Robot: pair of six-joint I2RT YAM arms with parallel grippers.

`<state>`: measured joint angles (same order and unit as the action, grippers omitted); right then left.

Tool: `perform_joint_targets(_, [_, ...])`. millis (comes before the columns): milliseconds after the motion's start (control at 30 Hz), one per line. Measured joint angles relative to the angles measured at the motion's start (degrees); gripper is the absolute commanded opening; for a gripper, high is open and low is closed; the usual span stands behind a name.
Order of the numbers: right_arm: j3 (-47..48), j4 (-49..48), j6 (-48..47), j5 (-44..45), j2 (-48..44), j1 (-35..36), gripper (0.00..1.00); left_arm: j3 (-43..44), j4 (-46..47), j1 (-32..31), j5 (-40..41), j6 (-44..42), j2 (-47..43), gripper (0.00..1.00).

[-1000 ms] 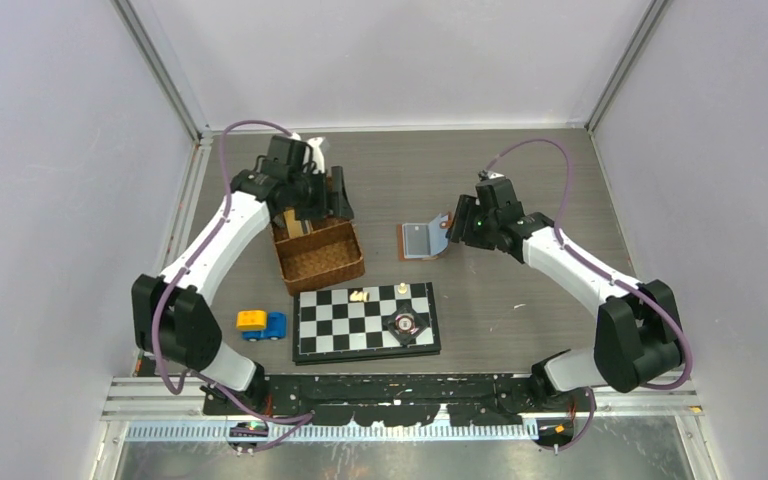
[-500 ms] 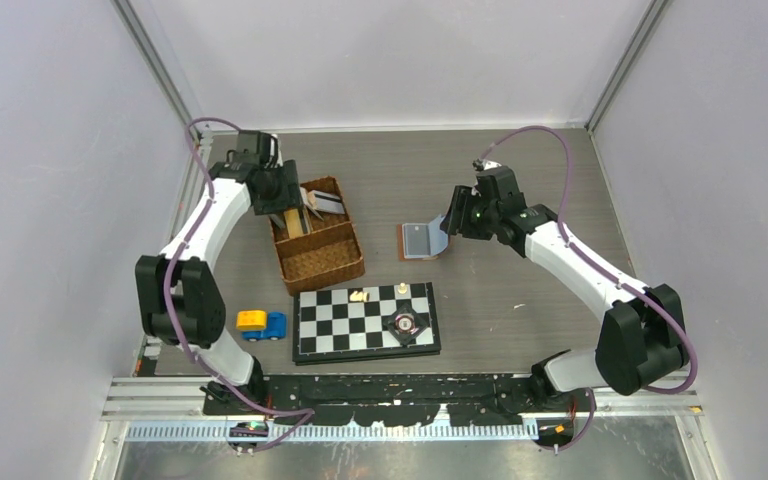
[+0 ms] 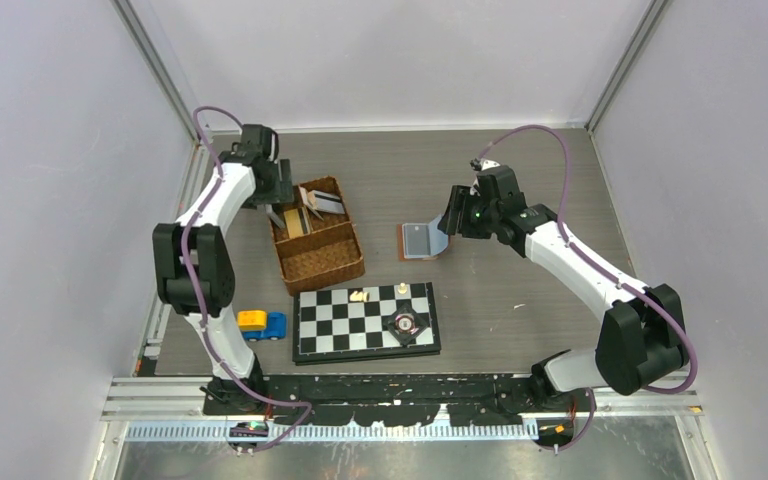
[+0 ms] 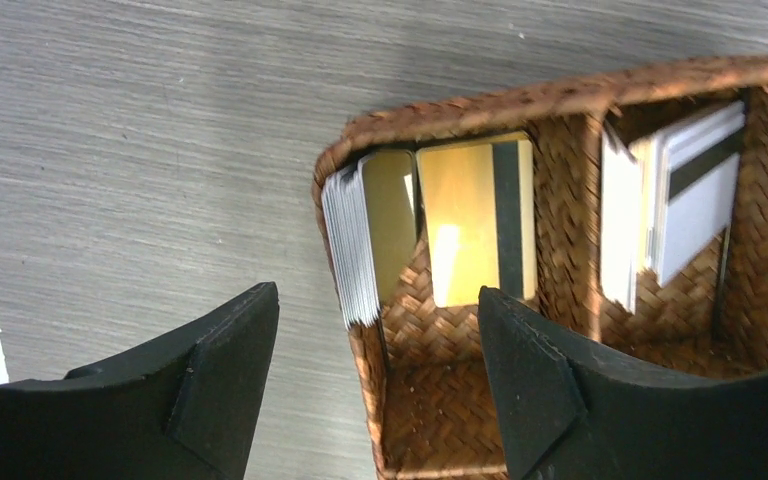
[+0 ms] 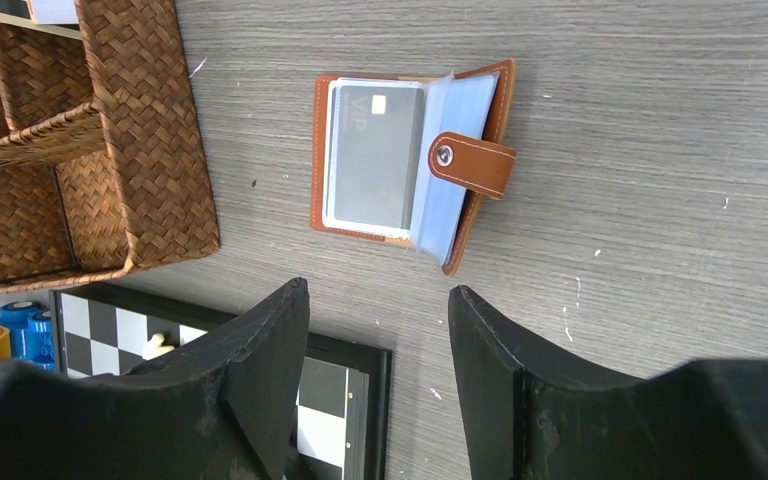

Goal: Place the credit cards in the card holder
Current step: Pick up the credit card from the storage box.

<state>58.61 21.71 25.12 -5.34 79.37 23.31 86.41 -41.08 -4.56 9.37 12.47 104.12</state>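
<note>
Swung left since before, my left gripper (image 4: 375,300) gapes over the basket (image 4: 440,105) corner; its view shows gold and white credit cards (image 4: 475,220) standing inside. Right gripper (image 5: 378,292) part open, empty, near the open tan card holder (image 3: 418,241) mid-frame.

Top external: fixed high behind the arm bases, looks down on the whole table (image 3: 520,170). Left wrist: close, looks down past left gripper (image 4: 377,295) at wicker basket (image 4: 440,105) just beneath it. Right wrist: farther up, card holder (image 5: 472,165) ahead of right gripper (image 5: 378,288). Wicker basket shows in all three views, card holder in top and right wrist.
</note>
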Motion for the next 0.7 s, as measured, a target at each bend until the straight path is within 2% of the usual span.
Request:
perform_joint_targets(300, [-0.85,-1.07,0.02,-0.83,-0.02,0.00,0.59,1.99,0.02,3.63,-2.34,-0.52,4.83,0.75])
perform_joint_targets(700, [-1.42,-1.14,0.02,-1.27,-0.02,0.00,0.59,2.97,-0.76,6.58,-2.93,-0.66,5.33,0.73])
